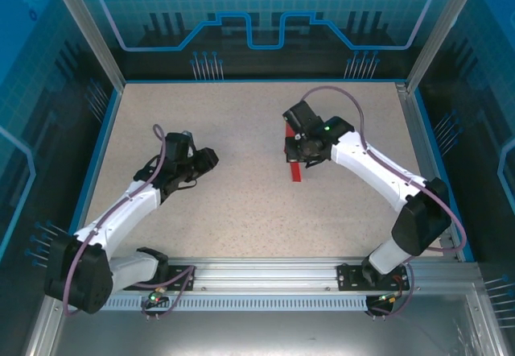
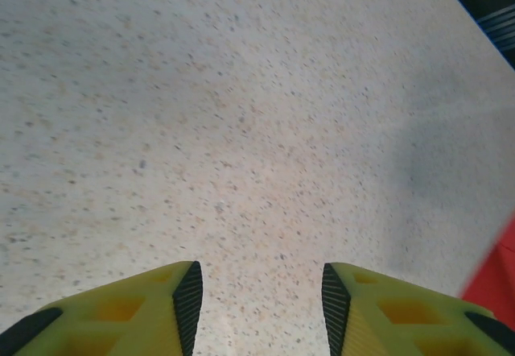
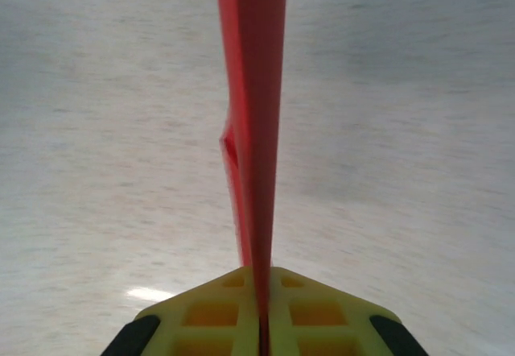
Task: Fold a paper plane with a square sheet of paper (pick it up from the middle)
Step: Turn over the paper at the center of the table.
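Right gripper (image 3: 261,312): yellow fingers pressed together, pinching paper plane (image 3: 253,106) by its middle. Paper bright red, folded slim, seen edge-on, narrow strip running straight away from fingertips, small bulge of layers on its left side midway. Left gripper (image 2: 261,300): jaws spread, speckled tabletop seen through gap, red corner at right edge. Top view: red strip right of table (image 1: 241,203) centre, under right gripper.

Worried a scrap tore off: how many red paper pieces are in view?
1: a folded red paper, held edge-on in the shut right claw, right of centre on the table. The claw may hide scraps beneath it.
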Tool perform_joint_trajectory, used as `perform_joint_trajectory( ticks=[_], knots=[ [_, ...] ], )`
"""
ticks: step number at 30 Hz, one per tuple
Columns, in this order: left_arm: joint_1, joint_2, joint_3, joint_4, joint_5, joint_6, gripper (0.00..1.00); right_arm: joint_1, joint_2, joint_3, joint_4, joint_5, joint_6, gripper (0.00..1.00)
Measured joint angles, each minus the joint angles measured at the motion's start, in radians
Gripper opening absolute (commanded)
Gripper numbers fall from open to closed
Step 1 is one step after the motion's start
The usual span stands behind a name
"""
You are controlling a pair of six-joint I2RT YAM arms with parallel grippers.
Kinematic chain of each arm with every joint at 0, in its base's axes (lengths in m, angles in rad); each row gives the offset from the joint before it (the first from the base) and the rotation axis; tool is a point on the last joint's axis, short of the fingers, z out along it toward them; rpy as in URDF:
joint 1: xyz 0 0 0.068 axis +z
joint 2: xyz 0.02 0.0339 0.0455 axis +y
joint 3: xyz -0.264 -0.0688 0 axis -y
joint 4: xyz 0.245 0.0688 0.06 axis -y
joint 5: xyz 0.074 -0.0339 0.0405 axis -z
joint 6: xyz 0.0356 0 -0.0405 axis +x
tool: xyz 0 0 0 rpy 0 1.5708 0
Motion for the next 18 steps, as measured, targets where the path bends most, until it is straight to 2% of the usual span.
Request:
perform_joint_trajectory(
  ticks=[4,8,11,14,18],
  knots=[
    [0.021,-0.007,-0.013,-0.014,-0.025,0.002,0.49,0.077,0.111,0.171,-0.288,0.228,0.042,0.09],
    [0.035,-0.024,-0.035,-0.04,-0.049,-0.001,0.54,0.126,0.292,0.267,-0.425,0.311,0.071,0.09],
    [0.051,-0.041,-0.037,-0.071,-0.072,-0.001,0.54,0.163,0.435,0.316,-0.442,0.288,0.07,0.1],
    [0.065,-0.06,-0.037,-0.101,-0.095,-0.001,0.56,0.2,0.571,0.393,-0.423,0.212,0.067,0.15],
    [0.084,-0.084,-0.039,-0.129,-0.106,-0.001,0.59,0.229,0.689,0.488,-0.346,0.054,0.057,0.28]
  ],
)
